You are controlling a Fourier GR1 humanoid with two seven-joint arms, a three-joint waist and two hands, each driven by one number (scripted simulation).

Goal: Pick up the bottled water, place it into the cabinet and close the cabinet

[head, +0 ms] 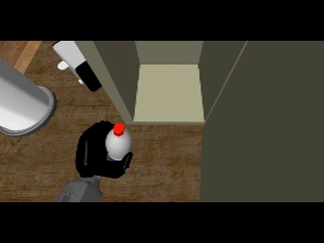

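- Grasping bottle (118, 142) with left hand (93, 154), fingers curled round it, red cap on top.
- Held upright, on or above counter (164, 163), cannot tell which.
- Just in front of open cabinet (170, 95), near its left wall.
- To the right, door (276, 123) swung open.
- At far left, grey cylinder (14, 95), apart.

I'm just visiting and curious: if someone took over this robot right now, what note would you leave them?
Left robot hand: curled round the water bottle, which is in front of the cabinet, not yet inside.
Right robot hand: out of view.
Done: bottle gripped; cabinet stands open.
To do: set the bottle inside, then shut the door.
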